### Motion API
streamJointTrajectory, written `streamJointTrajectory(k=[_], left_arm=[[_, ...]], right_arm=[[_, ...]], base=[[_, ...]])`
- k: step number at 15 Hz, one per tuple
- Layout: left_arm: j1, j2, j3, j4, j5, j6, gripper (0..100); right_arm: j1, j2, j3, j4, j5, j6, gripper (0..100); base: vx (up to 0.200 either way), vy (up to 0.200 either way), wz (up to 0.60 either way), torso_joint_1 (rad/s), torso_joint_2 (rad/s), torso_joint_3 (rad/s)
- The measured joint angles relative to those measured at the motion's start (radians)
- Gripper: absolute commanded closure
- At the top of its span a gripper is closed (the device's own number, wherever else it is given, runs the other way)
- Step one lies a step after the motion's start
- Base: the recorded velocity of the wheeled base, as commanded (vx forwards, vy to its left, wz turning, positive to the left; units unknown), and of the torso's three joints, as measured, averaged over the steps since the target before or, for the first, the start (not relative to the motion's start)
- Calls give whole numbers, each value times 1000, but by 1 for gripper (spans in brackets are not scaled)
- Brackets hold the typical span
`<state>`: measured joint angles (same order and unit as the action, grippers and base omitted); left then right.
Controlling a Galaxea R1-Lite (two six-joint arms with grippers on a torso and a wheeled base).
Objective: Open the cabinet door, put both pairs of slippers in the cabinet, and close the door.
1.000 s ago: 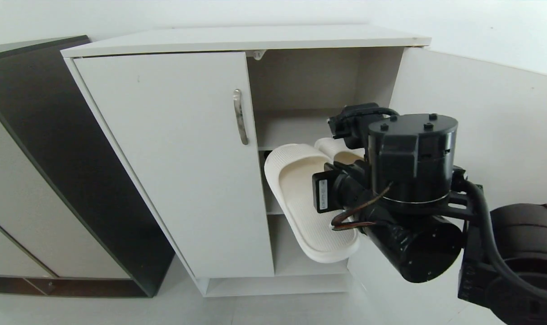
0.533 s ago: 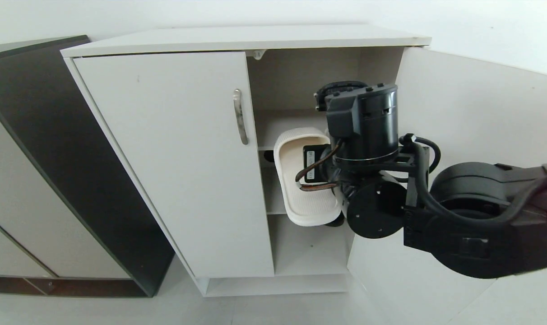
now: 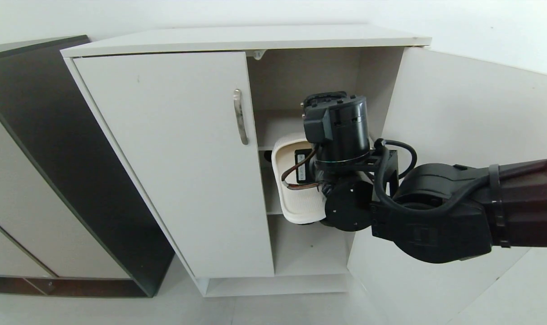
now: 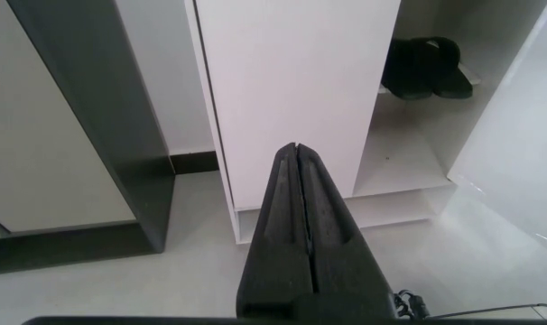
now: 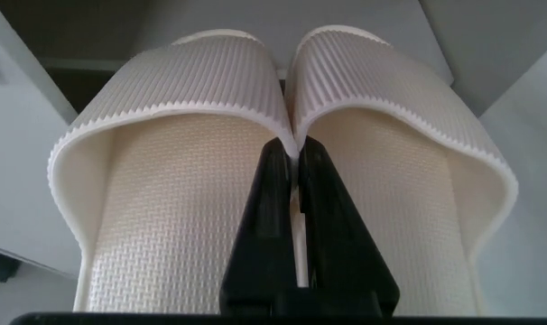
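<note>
two white slippers (image 5: 174, 181) pinched in right tool (image 5: 294, 155) beside closed door (image 3: 174, 162); left tool (image 4: 296, 150) closed.

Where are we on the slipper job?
Done: the right door is open, and the black slippers sit inside the cabinet. In hand: the right gripper has its jaws pinched on the white slippers, both together, at the cabinet's opening. Left to do: set them down inside, let go, pull the arm out and close the door.
</note>
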<state>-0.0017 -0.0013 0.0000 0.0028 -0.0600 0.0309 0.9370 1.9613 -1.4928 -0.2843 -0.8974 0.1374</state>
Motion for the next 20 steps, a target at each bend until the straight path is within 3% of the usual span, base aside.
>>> streamJointTrajectory(k=[8,16,20], left_arm=[[0,0,0,0,0,0,100],[0,0,0,0,0,-2,100],[0,0,0,0,0,-2,100]], right_arm=[[-17,5,-1,-5,0,-12,100],[-14,8,21,-42,2,-25,100],[-33,42,-44,-40,11,-31,100]], base=[[200,0,0,1,4,5],[0,0,0,0,0,0],[0,0,0,0,0,0]])
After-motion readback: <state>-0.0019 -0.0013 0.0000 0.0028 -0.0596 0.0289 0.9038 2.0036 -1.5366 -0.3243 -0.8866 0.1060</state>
